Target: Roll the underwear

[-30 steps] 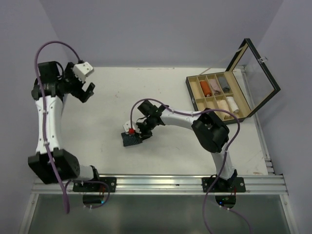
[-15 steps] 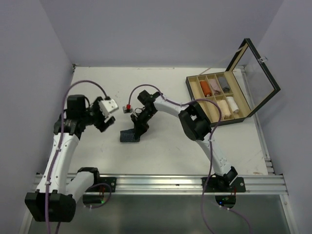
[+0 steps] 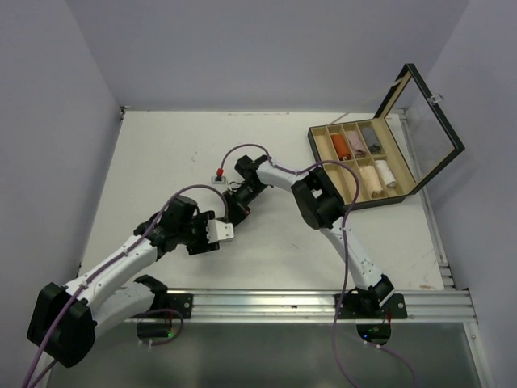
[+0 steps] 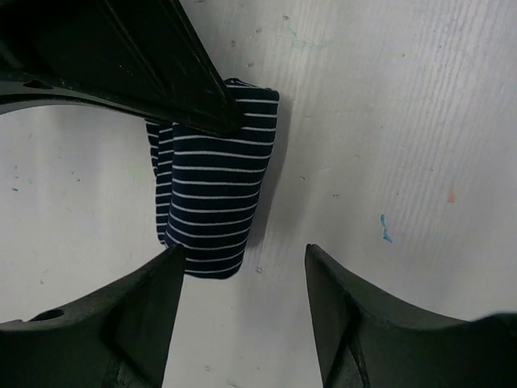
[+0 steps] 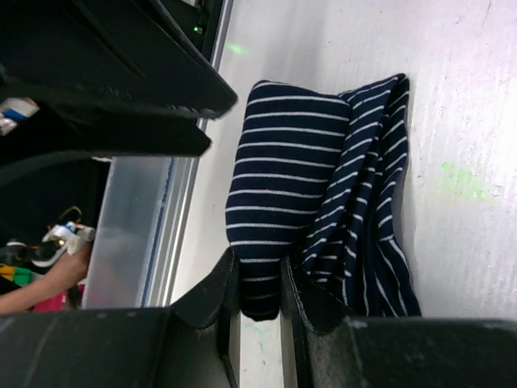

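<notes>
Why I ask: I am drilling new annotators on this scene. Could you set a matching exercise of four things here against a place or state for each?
Things:
1. navy striped cloth underwear
2. left gripper
3. right gripper
4. compartmented wooden box with a glass lid

Places or states:
A. lid raised, at the far right of the white table
B. jaws apart, holding nothing
C. pinched shut on striped cloth
D. folded, lying near the middle of the table

Pairs: 1-D, 2-B, 3-C, 4-A
</notes>
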Available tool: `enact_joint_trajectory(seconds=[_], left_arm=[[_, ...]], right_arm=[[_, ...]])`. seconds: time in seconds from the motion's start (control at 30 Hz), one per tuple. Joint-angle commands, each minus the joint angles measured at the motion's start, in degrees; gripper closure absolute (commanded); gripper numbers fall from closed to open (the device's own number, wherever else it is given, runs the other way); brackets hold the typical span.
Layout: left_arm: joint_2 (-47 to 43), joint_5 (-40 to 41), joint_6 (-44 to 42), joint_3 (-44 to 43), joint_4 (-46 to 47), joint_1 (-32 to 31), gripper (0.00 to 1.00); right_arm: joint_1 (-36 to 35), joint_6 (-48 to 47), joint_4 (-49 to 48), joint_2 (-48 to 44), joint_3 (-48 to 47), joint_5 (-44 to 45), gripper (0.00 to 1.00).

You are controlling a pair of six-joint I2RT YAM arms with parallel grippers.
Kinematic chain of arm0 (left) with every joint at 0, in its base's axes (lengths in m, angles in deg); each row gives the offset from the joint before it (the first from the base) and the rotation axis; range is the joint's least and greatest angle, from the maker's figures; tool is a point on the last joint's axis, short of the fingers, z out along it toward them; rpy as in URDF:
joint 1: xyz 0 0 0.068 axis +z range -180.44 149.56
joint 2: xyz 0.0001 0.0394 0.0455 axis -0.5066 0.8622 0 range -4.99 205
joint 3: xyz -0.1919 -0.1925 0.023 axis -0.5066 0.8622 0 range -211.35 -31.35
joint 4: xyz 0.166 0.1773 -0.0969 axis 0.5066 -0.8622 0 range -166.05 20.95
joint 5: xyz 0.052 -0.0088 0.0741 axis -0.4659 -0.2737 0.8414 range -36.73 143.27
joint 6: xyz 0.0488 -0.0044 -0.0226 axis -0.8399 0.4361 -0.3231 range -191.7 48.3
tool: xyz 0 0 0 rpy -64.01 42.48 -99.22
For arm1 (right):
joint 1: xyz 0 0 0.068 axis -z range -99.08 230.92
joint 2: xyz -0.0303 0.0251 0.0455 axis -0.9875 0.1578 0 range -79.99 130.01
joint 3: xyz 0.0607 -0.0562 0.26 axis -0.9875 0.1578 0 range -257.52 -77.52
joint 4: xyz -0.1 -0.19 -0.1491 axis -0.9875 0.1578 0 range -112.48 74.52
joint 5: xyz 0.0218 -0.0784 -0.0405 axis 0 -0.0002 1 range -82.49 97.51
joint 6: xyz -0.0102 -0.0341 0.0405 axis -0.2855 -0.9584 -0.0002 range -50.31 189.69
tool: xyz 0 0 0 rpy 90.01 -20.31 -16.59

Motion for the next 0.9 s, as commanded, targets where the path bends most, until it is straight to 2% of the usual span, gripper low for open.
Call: enact_joint_trajectory(seconds=[0.0,0.17,0.3,0.63,0.73,0.77,0.8,0.87], left_arm=[[1.7,4.5,-2.5,1.5,12.1,-2.6,0.36],[4.5,8.7,-5.9,4.6,16.6,-6.1,0.36],[3.3,10.9,-8.9,7.7,21.0,-7.7,0.37],[3.1,14.7,-10.7,12.2,23.4,-11.3,0.43],[7.1,14.4,-9.4,11.4,24.0,-12.1,0.56],[9.8,14.1,-9.2,10.0,23.3,-12.2,0.7],[11.3,14.2,-8.6,9.2,21.9,-12.2,0.77],[16.1,13.9,-7.9,5.9,19.3,-12.2,0.95]], right_arm=[[-0.6,-0.7,1.6,6.1,2.5,15.3,1.0],[-0.5,0.4,1.3,6.9,2.4,15.2,1.0],[0.0,2.3,0.9,7.7,2.1,14.8,1.0],[1.0,3.9,0.5,9.5,1.3,14.5,1.0],[1.0,3.8,0.4,9.5,1.3,14.8,1.0],[1.1,3.8,0.4,9.4,1.3,15.1,1.0],[1.1,3.9,0.2,9.3,1.3,15.5,0.98],[1.3,6.5,-1.9,7.9,2.5,17.4,0.82]])
